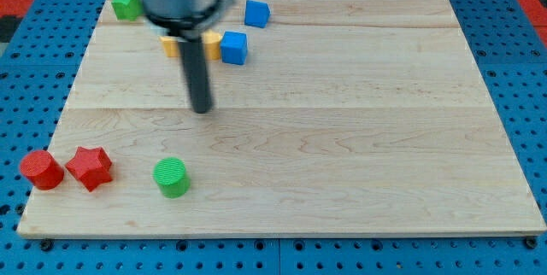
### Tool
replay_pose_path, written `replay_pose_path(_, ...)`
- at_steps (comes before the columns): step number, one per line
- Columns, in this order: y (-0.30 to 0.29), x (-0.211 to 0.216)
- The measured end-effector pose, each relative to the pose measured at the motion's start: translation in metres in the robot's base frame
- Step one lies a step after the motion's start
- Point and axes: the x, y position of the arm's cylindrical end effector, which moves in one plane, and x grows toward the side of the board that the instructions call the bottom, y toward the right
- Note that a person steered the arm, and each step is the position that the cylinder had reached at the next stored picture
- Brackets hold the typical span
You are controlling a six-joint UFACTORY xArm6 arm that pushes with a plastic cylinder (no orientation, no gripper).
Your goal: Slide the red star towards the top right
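Note:
The red star lies near the board's bottom left corner, next to a red cylinder on its left. My tip stands on the board up and to the right of the red star, well apart from it. It touches no block.
A green cylinder lies right of the red star. At the view's top left are a green block, two blue cubes and two yellow blocks partly hidden behind the rod. The wooden board sits on a blue pegboard.

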Motion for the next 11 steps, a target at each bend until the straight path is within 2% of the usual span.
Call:
replay_pose_path(2,-0.049,-0.015)
replay_pose_path(3,-0.126,0.012)
replay_pose_path(4,-0.137,0.056)
replay_pose_path(5,-0.135,0.077)
replay_pose_path(6,-0.1,0.11)
replay_pose_path(7,-0.064,0.125)
replay_pose_path(8,-0.061,0.141)
replay_pose_path(9,-0.034,0.144)
replay_pose_path(10,0.006,0.126)
replay_pose_path(11,0.074,0.119)
